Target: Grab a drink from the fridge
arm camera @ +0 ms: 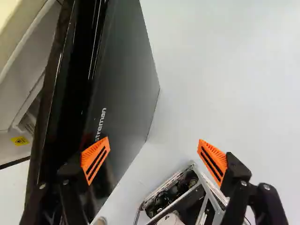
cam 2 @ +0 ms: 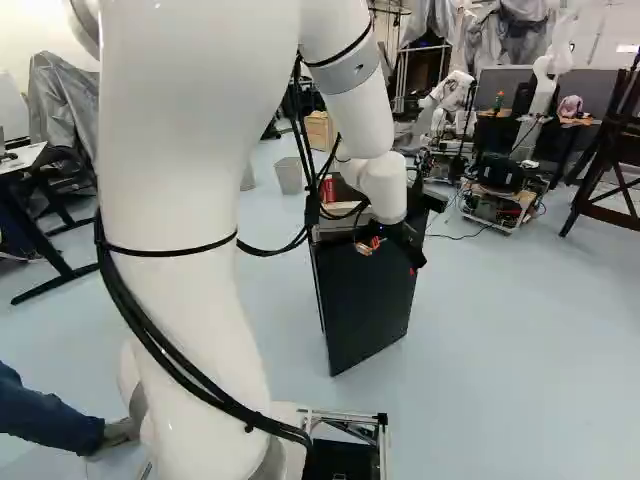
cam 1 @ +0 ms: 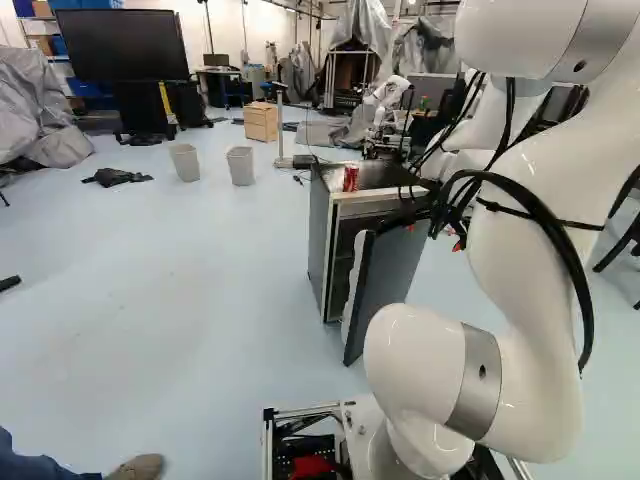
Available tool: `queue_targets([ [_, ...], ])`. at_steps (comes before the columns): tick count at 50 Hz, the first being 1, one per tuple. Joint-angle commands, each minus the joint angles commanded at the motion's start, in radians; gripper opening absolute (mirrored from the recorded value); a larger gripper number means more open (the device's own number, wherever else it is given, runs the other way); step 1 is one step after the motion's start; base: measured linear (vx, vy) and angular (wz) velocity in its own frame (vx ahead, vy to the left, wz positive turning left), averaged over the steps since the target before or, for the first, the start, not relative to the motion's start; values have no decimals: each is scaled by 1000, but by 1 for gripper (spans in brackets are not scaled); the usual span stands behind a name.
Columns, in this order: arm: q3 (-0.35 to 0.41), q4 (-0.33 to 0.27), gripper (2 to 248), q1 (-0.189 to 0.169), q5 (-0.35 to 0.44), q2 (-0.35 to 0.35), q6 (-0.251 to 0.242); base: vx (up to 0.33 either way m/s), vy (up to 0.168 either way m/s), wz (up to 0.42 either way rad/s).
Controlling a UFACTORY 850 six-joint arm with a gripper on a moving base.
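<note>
1. Pale blue floor (cam 1: 170, 290) extends left of the fridge in the left base view and right of its door in the right base view, giving room on both sides.
2. White jointed robot arm (cam 2: 190, 130), black cables strapped along it, cuts off part of both base views.
3. Boxy dark grey fridge (cam 1: 319, 235) with a pale front frame, ahead of the base. Its interior is mostly hidden; any drinks inside cannot be made out.
4. Flat dark grey fridge door (cam 1: 388, 285), standing ajar, its gap visible in the left base view. Glossy black edge runs past the gripper in the wrist view.
5. Two grey open-topped bins (cam 1: 241, 166), upright on the floor beyond the fridge.
6. Black two-finger gripper (cam 2: 410, 246), at the door's upper part. Fingers spread wide: one orange ridged pad (arm camera: 95, 160) overlaps the door, the other overlaps the floor. Contact with the door cannot be confirmed.
7. Red cylindrical drink can (cam 1: 350, 178), upright on top of the fridge, near its front edge.
8. Pale printed lettering (arm camera: 101, 124) on the door's outer face, partly covered by a pad.
9. Yellow rectangular label (arm camera: 20, 140) with a dark symbol, inside the fridge; symbol too small to identify.
</note>
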Motion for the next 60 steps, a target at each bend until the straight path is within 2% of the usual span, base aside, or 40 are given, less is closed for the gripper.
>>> queue_targets([
  [60,-7,0,247,118,0,-6,0,0,0,0],
])
